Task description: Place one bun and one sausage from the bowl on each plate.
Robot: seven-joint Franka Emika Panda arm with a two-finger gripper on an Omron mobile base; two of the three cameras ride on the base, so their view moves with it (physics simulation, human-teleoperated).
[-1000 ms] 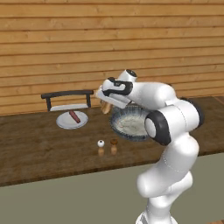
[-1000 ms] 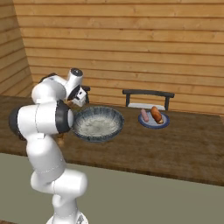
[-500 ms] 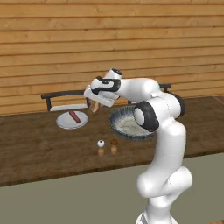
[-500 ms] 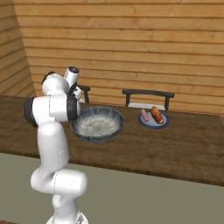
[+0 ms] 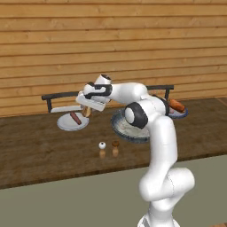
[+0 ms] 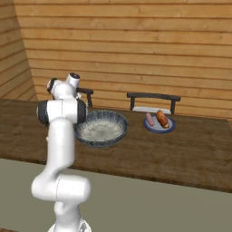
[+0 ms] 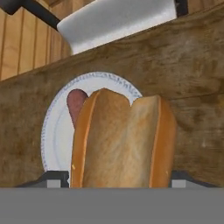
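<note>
My gripper (image 5: 87,110) is shut on a golden split bun (image 5: 86,111), carried just above the left white plate (image 5: 66,126). A reddish sausage (image 5: 76,118) lies on that plate. In the hand view the bun (image 7: 124,140) sits between my fingertips, with the plate (image 7: 54,131) and its sausage (image 7: 76,103) below it. The wide speckled grey bowl (image 5: 120,129) stands mid-counter behind my arm, and it appears as the bowl (image 6: 102,129) in the right base view. The right plate (image 6: 158,128) carries a sausage (image 6: 149,119) and a bun (image 6: 162,118).
A dark chair with a flat grey seat stands behind the left plate, close to the wooden wall. Two small shakers (image 5: 108,149) stand in front of the bowl. A second dark chair (image 6: 153,96) is behind the right plate.
My arm has swung left from over the bowl, carrying the bun, and now holds it above the left plate. Plates, bowl and shakers have stayed put.
</note>
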